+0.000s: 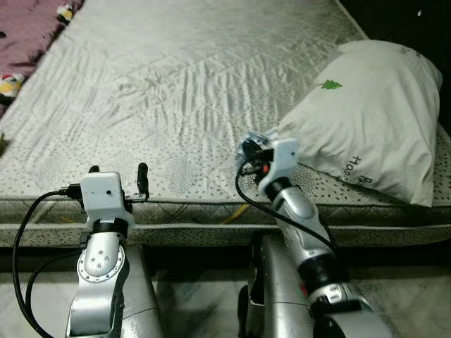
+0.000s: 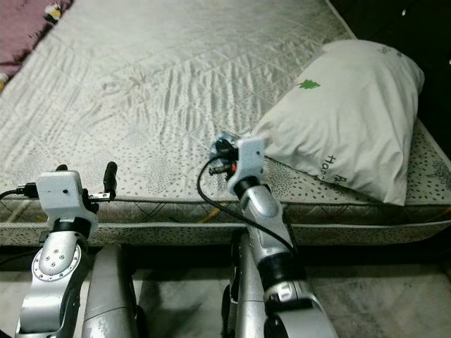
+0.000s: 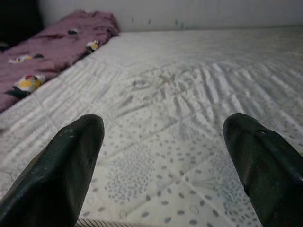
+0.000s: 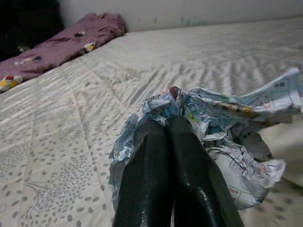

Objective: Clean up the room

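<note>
Crumpled paper [image 4: 222, 142], printed in pale blue with small coloured marks, is being held up by the right gripper above the bed [image 1: 183, 91] near its front edge, right beside the lower corner of the white pillow [image 1: 373, 120]. The right gripper [image 4: 168, 124] is reaching over the mattress edge, and its jaws are pressing together on a raised fold of the wad, pinching it. The paper is looking very light and soft, likely to crush and rustle rather than resist, and thin enough to tear if pulled by one loose flap; the bunched ridge where the jaws are sitting is probably the safest hold, since several layers are gathered there. The wad is having no clear front or back. Its longer spread is seeming to run from the jaws toward the pillow, with a flatter sheet fanning out on that side, though the exact axis is hard to tell.

The left gripper [image 1: 118, 173] is hovering at the near edge of the mattress, well apart from the paper, with its jaws spread and nothing between them. A purple blanket [image 3: 52, 52] is lying bunched at the far left corner of the bed.
</note>
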{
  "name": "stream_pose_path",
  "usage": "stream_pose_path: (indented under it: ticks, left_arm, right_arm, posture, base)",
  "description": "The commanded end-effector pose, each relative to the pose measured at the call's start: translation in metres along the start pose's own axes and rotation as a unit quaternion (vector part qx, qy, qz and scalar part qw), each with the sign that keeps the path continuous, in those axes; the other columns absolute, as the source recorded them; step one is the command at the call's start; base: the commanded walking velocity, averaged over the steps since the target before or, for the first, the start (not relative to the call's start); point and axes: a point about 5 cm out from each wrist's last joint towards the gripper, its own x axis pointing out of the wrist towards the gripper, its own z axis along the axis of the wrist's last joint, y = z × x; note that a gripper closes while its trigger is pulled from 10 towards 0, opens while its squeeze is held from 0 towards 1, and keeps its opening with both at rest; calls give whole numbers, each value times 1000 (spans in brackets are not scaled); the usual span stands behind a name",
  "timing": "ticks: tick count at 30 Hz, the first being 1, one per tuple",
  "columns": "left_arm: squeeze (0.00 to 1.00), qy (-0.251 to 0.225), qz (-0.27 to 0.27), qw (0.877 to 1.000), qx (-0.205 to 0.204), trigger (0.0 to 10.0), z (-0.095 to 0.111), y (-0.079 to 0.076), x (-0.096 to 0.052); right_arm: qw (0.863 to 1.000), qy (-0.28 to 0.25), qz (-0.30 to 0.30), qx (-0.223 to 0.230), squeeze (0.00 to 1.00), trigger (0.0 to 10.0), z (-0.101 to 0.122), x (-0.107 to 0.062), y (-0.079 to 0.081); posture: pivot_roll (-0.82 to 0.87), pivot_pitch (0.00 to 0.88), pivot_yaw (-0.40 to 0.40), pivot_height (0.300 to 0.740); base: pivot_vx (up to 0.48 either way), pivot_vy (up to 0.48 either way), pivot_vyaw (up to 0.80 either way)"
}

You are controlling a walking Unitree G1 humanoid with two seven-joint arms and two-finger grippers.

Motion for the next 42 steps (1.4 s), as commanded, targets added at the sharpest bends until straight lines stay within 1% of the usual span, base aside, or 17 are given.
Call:
stream_pose_path:
  ticks: [1,5,6,7,10,13,16,21,23,27,29,34,41,42]
  left_arm:
    - [0,3,-6,1000,-4,10000,-1,-2,2]
    - [0,3,-17,1000,-9,10000,-1,-7,3]
    - [0,3,-20,1000,-9,10000,-1,-8,4]
    - [0,3,-21,1000,-8,10000,-1,-8,4]
    - [0,2,-29,1000,-10,10000,0,-9,6]
    - [0,0,-32,999,-9,10000,1,-9,7]
    - [0,0,-30,1000,-7,10000,1,-6,6]
    - [0,2,-29,1000,-8,10000,0,-5,5]
    - [0,3,-30,1000,-10,10000,0,-7,3]
    - [0,4,-30,999,-10,10000,-1,-8,2]
    - [0,5,-31,999,-12,10000,-1,-9,3]
    - [0,5,-31,999,-12,10000,-1,-9,3]
    - [0,3,-20,1000,-11,10000,-1,-8,4]
    - [0,3,-20,1000,-11,10000,-1,-8,4]
  right_arm:
    - [1000,-3,-16,-5,0,10000,5,-11,-7]
    - [999,-6,-40,-11,0,10000,9,-25,-14]
    - [999,-5,-41,-28,0,10000,10,-28,-15]
    - [999,-3,-40,-34,0,10000,10,-29,-15]
    - [999,-10,-44,-27,0,10000,13,-30,-16]
    - [999,-14,-40,-25,0,10000,19,-30,-12]
    - [999,-14,-40,-21,0,10000,21,-28,-10]
    - [999,-12,-38,-20,0,10000,21,-26,-8]
    - [999,-11,-36,-20,0,10000,21,-26,-6]
    - [999,-10,-35,-21,0,10000,22,-26,-6]
    - [999,-11,-38,-22,0,10000,24,-24,-9]
    - [999,-13,-41,-25,0,10000,25,-24,-10]
    - [999,-15,-43,-26,0,10000,28,-23,-12]
    - [999,-15,-43,-26,0,10000,28,-23,-12]
  posture:
    - [16,12,-18,500]
    - [4,15,0,500]
    - [-1,16,6,500]
    - [-3,16,8,500]
    - [-3,20,13,500]
    - [1,22,15,500]
    - [6,23,13,525]
    - [10,24,11,545]
    - [10,24,11,565]
    - [10,24,11,580]
    - [8,21,8,600]
    - [8,21,8,620]
    - [5,19,8,670]
    - [5,19,8,670]
  base:
    - [0,0,0]
    - [0,0,0]
    - [0,0,0]
    - [0,0,0]
    - [0,0,0]
    - [0,0,0]
    - [0,0,0]
    - [0,0,0]
    - [0,0,0]
    - [0,0,0]
    - [0,0,0]
    - [0,0,0]
    - [0,0,0]
    - [0,0,0]
